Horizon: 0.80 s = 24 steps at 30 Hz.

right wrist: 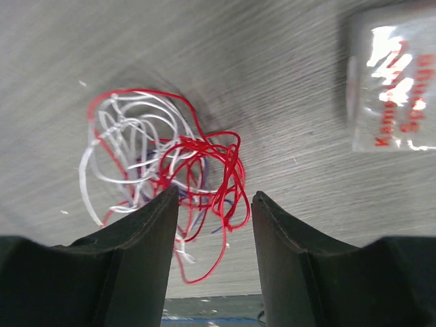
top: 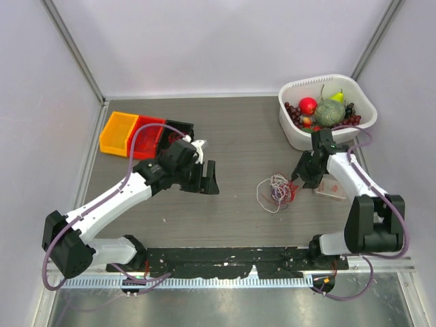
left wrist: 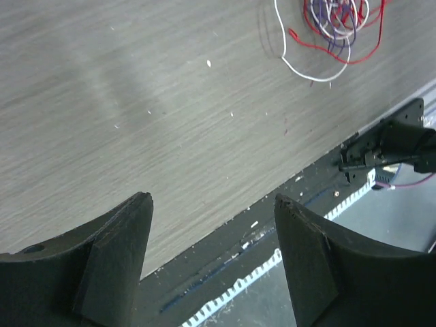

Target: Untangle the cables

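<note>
Grey-brown wood-grain table (top: 238,129). At its far left corner stand an orange bin (top: 117,133) and a red bin (top: 148,136) side by side, with a dark bin (top: 178,129) next along, partly hidden by the left arm.

Left gripper (top: 204,182) is over bare table just right of the bins. In the left wrist view the left gripper (left wrist: 212,201) has its two black fingers (left wrist: 112,259) spread wide, with nothing between them but tabletop.

The cables (top: 276,191) lie right of centre as a loose knot of thin red, white and a few dark strands. One white loop trails out toward the left. From the left wrist camera the cables (left wrist: 334,27) sit at the far upper right, well apart from that arm's fingertips.

Right gripper (top: 300,180) is at the right edge of the knot. In the right wrist view the right gripper (right wrist: 213,194) has its fingers (right wrist: 136,252) apart, not clamped. The red loops of the cables (right wrist: 163,163) fill the gap between the tips and pass behind the left-hand finger, and the white strands fan out beyond it. Cannot tell whether either tip touches a wire.

A clear packet (top: 332,189) with red print lies flat just right of that gripper, and shows blurred in the wrist view (right wrist: 392,88).

A white basket (top: 298,138) of fruit stands at the far right corner.
</note>
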{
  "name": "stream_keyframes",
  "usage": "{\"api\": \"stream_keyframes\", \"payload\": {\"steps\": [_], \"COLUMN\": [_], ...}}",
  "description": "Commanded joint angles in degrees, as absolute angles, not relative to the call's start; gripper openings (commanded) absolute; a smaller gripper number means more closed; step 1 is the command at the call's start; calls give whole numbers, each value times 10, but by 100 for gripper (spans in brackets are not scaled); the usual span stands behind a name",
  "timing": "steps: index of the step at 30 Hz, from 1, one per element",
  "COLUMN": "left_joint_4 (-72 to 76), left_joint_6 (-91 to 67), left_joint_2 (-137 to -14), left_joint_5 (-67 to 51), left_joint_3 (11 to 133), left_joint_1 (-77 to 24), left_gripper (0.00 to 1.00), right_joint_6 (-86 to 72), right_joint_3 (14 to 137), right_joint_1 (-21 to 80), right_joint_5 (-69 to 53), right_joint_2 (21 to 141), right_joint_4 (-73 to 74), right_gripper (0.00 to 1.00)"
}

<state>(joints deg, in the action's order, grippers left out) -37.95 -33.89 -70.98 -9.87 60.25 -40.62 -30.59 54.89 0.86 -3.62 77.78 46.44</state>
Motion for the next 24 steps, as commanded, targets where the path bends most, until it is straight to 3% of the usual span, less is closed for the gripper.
{"api": "stream_keyframes", "payload": {"steps": [1, 4, 9, 17, 24], "left_joint_4": [-372, -376, -346, -288, -297], "left_joint_6": [-364, -371, -395, -406, -399], "left_joint_2": [-685, -672, -708, -895, -979], "left_joint_5": [-144, -144, -159, -191, -167], "left_joint_3": [595, 578, 541, 573, 624], "left_joint_1": [-427, -429, -428, -429, -431], "left_gripper": [75, 76, 78, 71, 61], "right_joint_6": [-237, -240, -360, -393, -401], "right_joint_3": [526, 552, 518, 471, 450], "right_joint_1": [53, 167, 278, 296, 296], "right_joint_5": [-58, -39, -128, -163, -163], "right_joint_2": [823, 852, 850, 818, 809], "right_joint_4": [409, 403, 331, 280, 271], "right_gripper": [52, 52, 52, 51, 50]}}
